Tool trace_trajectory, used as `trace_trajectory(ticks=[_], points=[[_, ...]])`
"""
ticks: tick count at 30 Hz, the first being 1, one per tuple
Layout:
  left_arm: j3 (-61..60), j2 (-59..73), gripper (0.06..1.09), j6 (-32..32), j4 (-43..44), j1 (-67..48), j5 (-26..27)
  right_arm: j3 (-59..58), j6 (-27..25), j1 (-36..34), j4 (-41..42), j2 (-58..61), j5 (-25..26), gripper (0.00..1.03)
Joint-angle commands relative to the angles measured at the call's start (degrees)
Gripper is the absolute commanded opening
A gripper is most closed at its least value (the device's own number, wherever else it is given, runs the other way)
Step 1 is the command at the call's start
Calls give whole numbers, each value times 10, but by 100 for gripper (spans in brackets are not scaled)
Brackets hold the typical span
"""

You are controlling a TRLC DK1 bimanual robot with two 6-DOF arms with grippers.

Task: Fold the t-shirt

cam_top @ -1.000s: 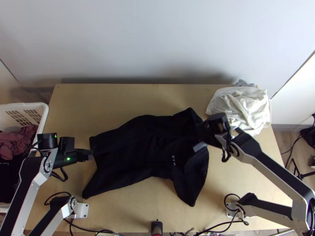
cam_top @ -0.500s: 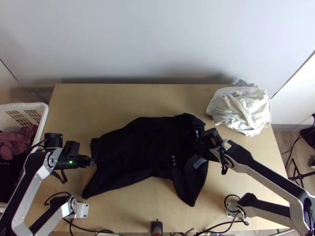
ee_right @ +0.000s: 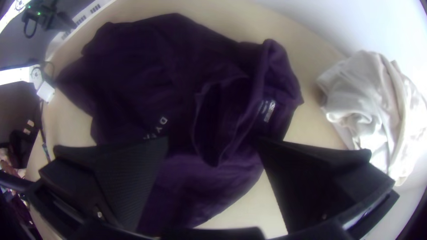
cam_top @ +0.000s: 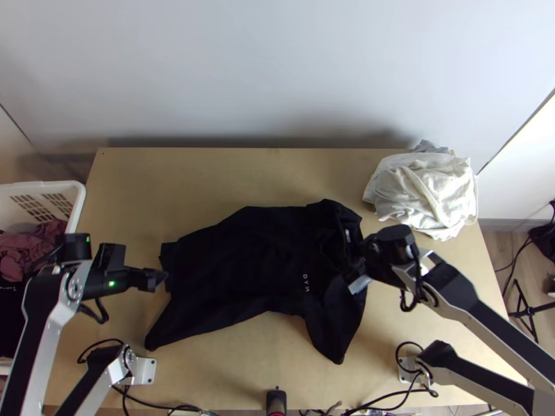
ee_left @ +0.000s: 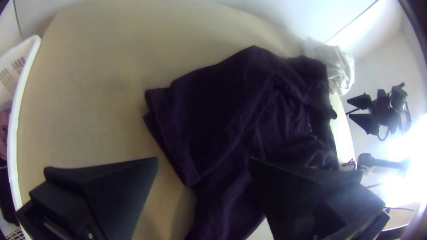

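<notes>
The black t-shirt [cam_top: 243, 270] lies spread but wrinkled on the table, its hem toward the left and its neck opening toward the right. My left gripper [cam_top: 164, 276] is at the hem's edge; in the left wrist view the left gripper [ee_left: 202, 162] stands open, with the shirt [ee_left: 222, 111] beyond its fingers. Over the neck end is my right gripper [cam_top: 357, 267]. The right wrist view shows the right gripper [ee_right: 212, 142] open above the collar, nothing held, with the label and chest lettering of the shirt [ee_right: 147, 80] in sight.
A heap of white cloth [cam_top: 427, 194] lies at the table's back right corner. Beyond the left edge stands a white basket [cam_top: 76, 194] with clothes in it. Bare wood of the table [cam_top: 208, 180] stretches behind the shirt.
The shirt's far shoulder, raised toward the right gripper before, has sunk and lies flatter. The right gripper has opened and shifted slightly toward the front of the table. The left arm has shifted a little.
</notes>
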Motion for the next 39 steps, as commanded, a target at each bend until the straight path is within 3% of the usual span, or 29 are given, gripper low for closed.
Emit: trace_trajectory(ticks=[1, 4, 9, 17, 21, 24, 29, 35, 39], points=[[-17, -110, 104, -4, -14, -39, 6, 9, 27, -6, -118, -12, -60, 98], [-16, -124, 104, -8, -16, -62, 6, 7, 59, -8, -162, 31, -76, 98], [-16, -84, 104, -11, -16, -66, 6, -6, 63, -6, -176, 44, -100, 98], [-6, 98, 103, -13, -44, -60, 6, 13, 61, -13, -224, 85, -139, 98], [23, 191, 104, 14, -108, -65, 6, 40, 37, -41, -273, 110, -171, 98], [25, 211, 104, 29, -101, -57, 5, 59, 13, -44, -323, 134, -199, 98], [38, 219, 104, 47, -99, -47, 3, 46, -22, -45, -334, 161, -204, 98], [49, 240, 104, 85, -97, 2, -2, 14, -31, 38, -377, 174, -214, 97], [48, 246, 104, 114, -98, 32, -2, -5, -31, 54, -377, 186, -227, 97]])
